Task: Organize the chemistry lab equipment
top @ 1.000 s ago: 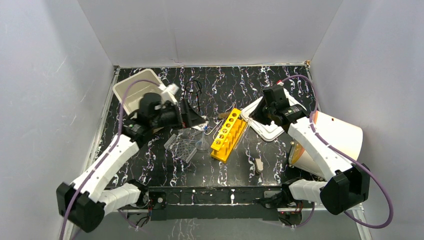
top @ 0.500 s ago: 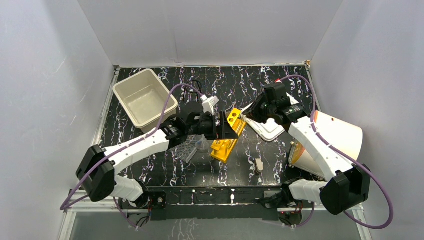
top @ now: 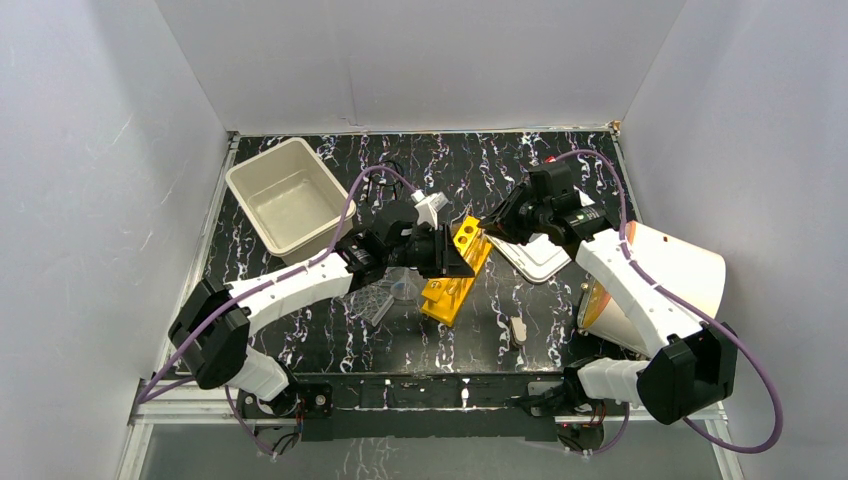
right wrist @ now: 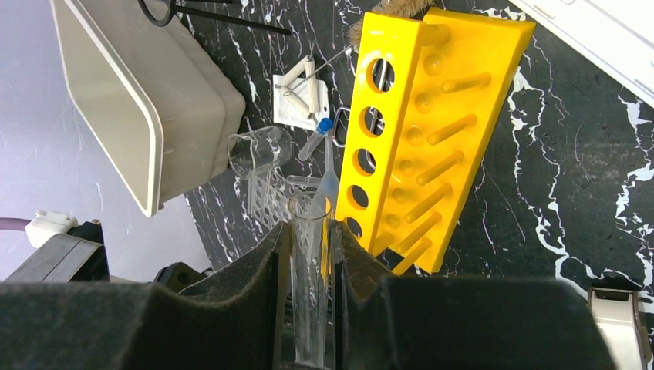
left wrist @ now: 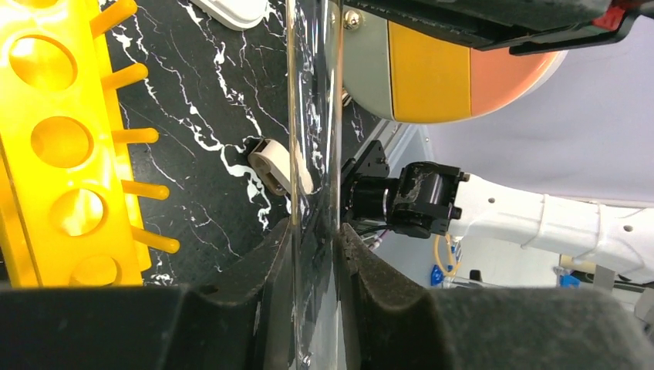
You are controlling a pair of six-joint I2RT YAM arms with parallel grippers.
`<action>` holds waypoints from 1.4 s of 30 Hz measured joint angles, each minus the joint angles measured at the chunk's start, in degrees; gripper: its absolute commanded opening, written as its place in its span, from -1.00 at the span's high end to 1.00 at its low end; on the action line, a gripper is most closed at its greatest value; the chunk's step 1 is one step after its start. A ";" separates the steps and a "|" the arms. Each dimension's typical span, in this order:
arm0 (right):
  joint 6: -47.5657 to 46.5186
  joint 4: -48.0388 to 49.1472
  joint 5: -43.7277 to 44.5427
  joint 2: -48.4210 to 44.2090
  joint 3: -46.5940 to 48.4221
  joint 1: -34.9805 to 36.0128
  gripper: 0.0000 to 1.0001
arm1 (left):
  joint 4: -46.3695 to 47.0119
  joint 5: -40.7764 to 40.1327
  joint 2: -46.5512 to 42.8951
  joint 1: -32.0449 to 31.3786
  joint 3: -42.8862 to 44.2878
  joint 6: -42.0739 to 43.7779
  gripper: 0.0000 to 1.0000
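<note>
**Bench check: both claws closed on glass tubes at the tube rack**

Surface and room: The counter point(top: 560, 170) is black with white marble-like veining. Plain white walls point(top: 420, 60) stand on its left, far and right sides.

Task items: The yellow six-hole tube rack point(top: 447, 292) lies slantwise at the middle of the counter. A clear ridged tray point(top: 372, 303) sits just left of it. By the tray are a small beaker point(right wrist: 258, 150) and a blue-capped pipette point(right wrist: 318, 135). A black wire loop point(top: 388, 175) lies farther back. A small beige item point(top: 517, 328) lies apart, near and right of the rack.

Left claw point(left wrist: 315, 231): The jaws are narrow, with both pads pressed against a clear glass tube point(left wrist: 312, 116), over the rack's left side.

Right claw point(right wrist: 310, 227): The jaws are narrow and hold an open-mouthed test tube point(right wrist: 310, 254), at the rack's far right end.

Other fixtures: A beige bin point(top: 285, 205) stands at the far left. A white slotted lid point(top: 540, 258) lies right of the rack. A big white cylinder with an orange face point(top: 670, 270) lies at the right edge.
</note>
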 measured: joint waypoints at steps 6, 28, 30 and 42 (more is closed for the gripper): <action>-1.44 -0.13 -1.97 0.39 0.37 -0.63 -0.19 | -1.68 0.07 0.00 0.09 0.44 3.80 1.00; -2.56 10.25 -28.30 -1.40 3.10 -4.42 -0.38 | -18.05 20.94 -1.66 11.85 13.09 24.52 1.00; -1.33 11.72 -29.27 -2.03 3.13 -4.46 -0.35 | -19.37 23.10 -1.75 11.85 13.73 25.59 1.00; 0.13 9.16 -31.36 -0.50 4.42 -4.76 0.11 | -27.89 29.03 -1.73 14.03 18.60 32.00 1.00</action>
